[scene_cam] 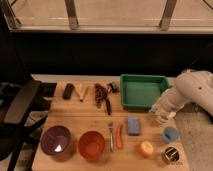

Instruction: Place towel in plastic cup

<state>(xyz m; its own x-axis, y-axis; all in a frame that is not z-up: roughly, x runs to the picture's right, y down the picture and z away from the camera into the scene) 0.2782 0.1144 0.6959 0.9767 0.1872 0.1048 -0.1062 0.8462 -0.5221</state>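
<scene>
My white arm reaches in from the right, and its gripper (160, 116) hangs over the table just in front of the green tray (142, 91). A pale crumpled shape at the gripper's tip may be the towel; I cannot tell it apart from the gripper. The blue plastic cup (170, 134) stands upright on the table, just below and right of the gripper and apart from it.
On the wooden table (75, 117) lie a blue sponge (133, 125), a fork (111, 134), an orange-red stick (119, 136), an orange bowl (92, 145), a purple bowl (55, 140), an orange fruit (146, 148) and a dark round can (171, 154). A black chair (17, 110) stands at the left.
</scene>
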